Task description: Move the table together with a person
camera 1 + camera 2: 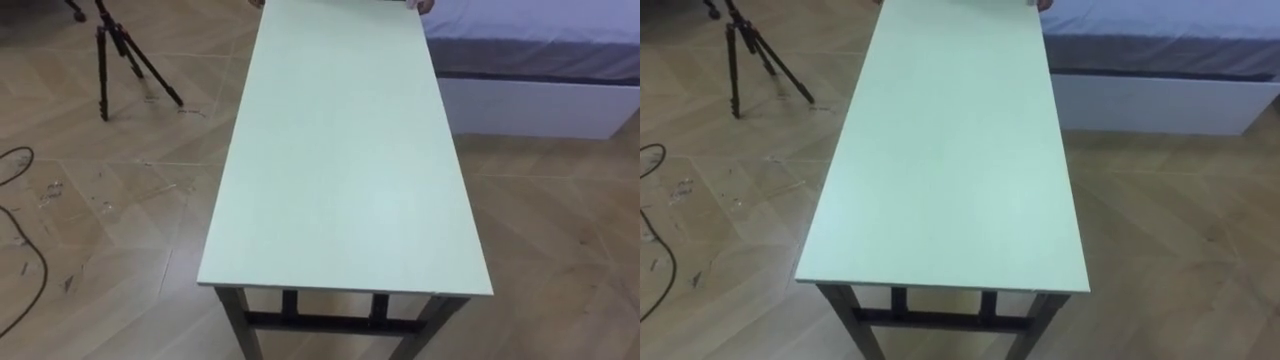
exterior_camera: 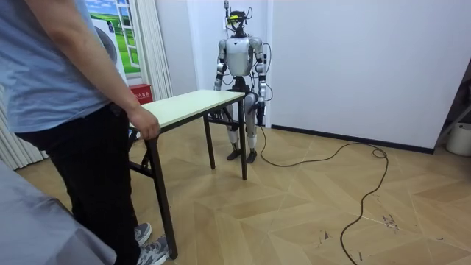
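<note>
Your left hand (image 2: 262,94) and right hand (image 2: 218,86) hang low by the robot's hips in the room view. They're too small there to tell if the fingers are spread or curled, and neither looks to be on the table yet. The pale green tabletop (image 1: 340,170), on dark legs, runs straight away from the robot, with its near short edge just below the head camera. Its legs look to be down on the floor. The person's hand (image 2: 147,124) is curled over the far short edge, and fingertips (image 1: 426,5) show at the far corner in the eye view.

Step in hand, I'd say: take hold of the near end.
- Bring both hands to the near edge, one toward each corner, well apart and level, so the top won't twist.
- Get a firm hold before any lift, and match the person's height and pace.
- Mind the tripod (image 1: 120,50) off the left side.
- Mind the bed (image 1: 540,70) just beside the far right corner, and steer between the two.
</note>
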